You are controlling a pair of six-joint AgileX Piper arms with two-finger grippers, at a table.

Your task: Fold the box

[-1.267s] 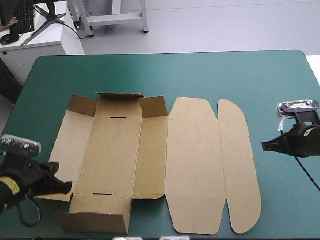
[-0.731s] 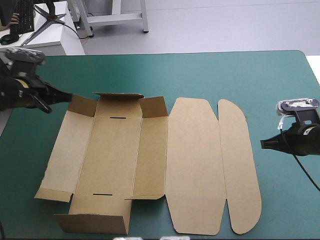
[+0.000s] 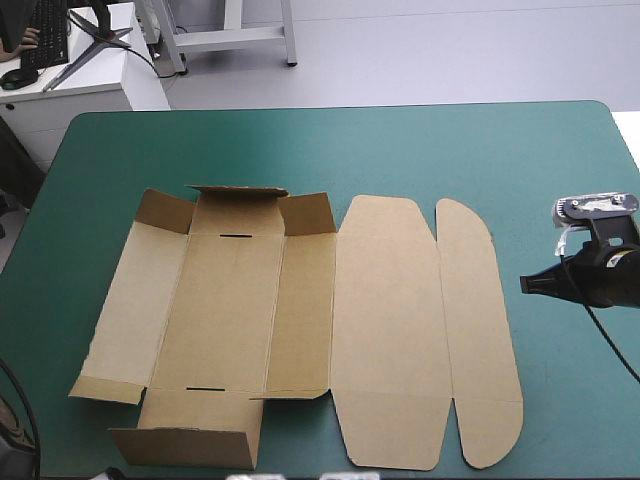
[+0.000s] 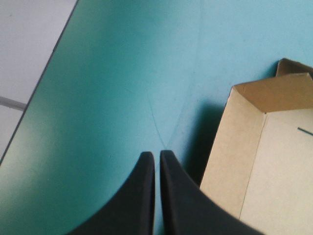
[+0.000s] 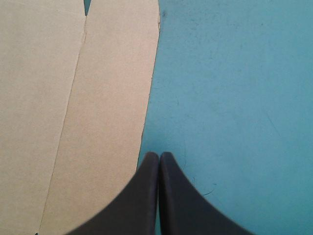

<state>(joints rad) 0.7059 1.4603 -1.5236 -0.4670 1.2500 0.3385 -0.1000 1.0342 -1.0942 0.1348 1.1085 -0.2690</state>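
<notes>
The brown box (image 3: 300,310) lies spread out on the teal-green cover, its lid panels flat toward the right. Its short end flaps at the far end and the near wall (image 3: 190,445) stand partly raised. My right gripper (image 3: 528,284) is shut and hovers just off the rounded lid flap's right edge. In the right wrist view the shut gripper (image 5: 159,154) points along the edge of that flap (image 5: 98,98). My left gripper (image 4: 157,152) is shut over bare cover, with a raised corner flap of the box (image 4: 264,142) beside it. It does not show in the high view.
The table's left edge (image 4: 44,83) runs close beside my left gripper, with pale floor beyond it. Bare teal-green cover (image 3: 350,150) stretches beyond the box's far end and right of the lid. A white desk (image 3: 80,80) stands past the far left corner.
My left arm swung from the box's near left corner to its far left corner, then dropped out of the high view. The right gripper and the box have hardly moved.
</notes>
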